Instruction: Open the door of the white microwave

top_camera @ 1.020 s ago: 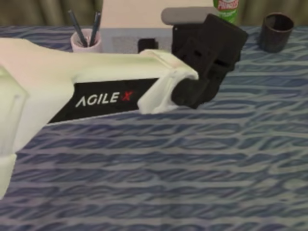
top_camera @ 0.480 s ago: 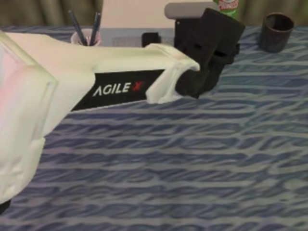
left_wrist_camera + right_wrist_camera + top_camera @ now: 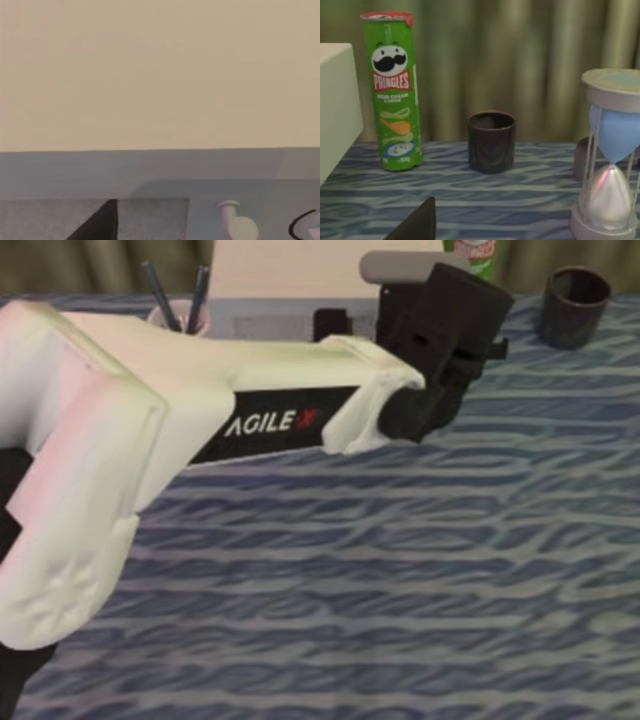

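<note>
The white microwave [image 3: 290,268] stands at the table's far edge, about in the middle. Its grey front with the door [image 3: 270,318] faces me and lies flush. My left arm reaches across from the left, and its left gripper [image 3: 395,322] hangs right in front of the microwave's right front, open. One dark fingertip [image 3: 330,322] shows against the door. The left wrist view has the microwave's pale top [image 3: 160,75], the mesh window [image 3: 150,220], one finger [image 3: 100,227] and a knob [image 3: 237,225]. The right gripper [image 3: 480,236] is parked out of the top view, open, with one finger [image 3: 417,225] showing.
A pen cup [image 3: 180,315] with dark pens stands left of the microwave, partly behind my left arm. A green Pringles can [image 3: 470,252] and a dark cup [image 3: 573,302] stand to its right. An hourglass [image 3: 612,155] is close to the right gripper.
My left arm has swung to the right and farther in; its gripper slid right along the microwave's front. The door shows no movement.
</note>
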### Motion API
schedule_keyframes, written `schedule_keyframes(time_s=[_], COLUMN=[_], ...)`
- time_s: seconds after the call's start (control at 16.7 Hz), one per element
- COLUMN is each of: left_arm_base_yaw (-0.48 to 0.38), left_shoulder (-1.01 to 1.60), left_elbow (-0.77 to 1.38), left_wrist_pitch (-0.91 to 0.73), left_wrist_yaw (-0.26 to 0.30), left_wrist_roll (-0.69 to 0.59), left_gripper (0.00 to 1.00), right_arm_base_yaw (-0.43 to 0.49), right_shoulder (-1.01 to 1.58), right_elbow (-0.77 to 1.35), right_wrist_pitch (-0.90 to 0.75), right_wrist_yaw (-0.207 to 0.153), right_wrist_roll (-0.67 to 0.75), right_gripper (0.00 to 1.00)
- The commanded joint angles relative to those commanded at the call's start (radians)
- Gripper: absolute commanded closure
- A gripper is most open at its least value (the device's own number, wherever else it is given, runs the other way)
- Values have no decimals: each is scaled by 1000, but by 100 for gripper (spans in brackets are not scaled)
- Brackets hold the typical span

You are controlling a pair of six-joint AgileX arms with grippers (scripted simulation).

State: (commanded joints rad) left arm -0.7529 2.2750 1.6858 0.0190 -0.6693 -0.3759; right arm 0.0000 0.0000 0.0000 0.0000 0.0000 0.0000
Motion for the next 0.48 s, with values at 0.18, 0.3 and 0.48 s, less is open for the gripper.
schedule_keyframes(time_s=[0.18, 0.3, 0.48], left_arm_base_yaw=[0, 0, 0], left_shoulder=[0, 0, 0], left_elbow=[0, 0, 0], left_wrist_pitch=[0, 0, 0], left_wrist_yaw=[0, 0, 0], left_wrist_roll=[0, 0, 0], left_gripper=[23, 38, 60], right_arm_base_yaw=[0, 0, 0], right_shoulder=[0, 0, 0], right_elbow=[0, 0, 0], right_wrist_pitch=[0, 0, 0], right_wrist_yaw=[0, 0, 0], right_wrist_roll=[0, 0, 0], right_gripper=[0, 0, 0])
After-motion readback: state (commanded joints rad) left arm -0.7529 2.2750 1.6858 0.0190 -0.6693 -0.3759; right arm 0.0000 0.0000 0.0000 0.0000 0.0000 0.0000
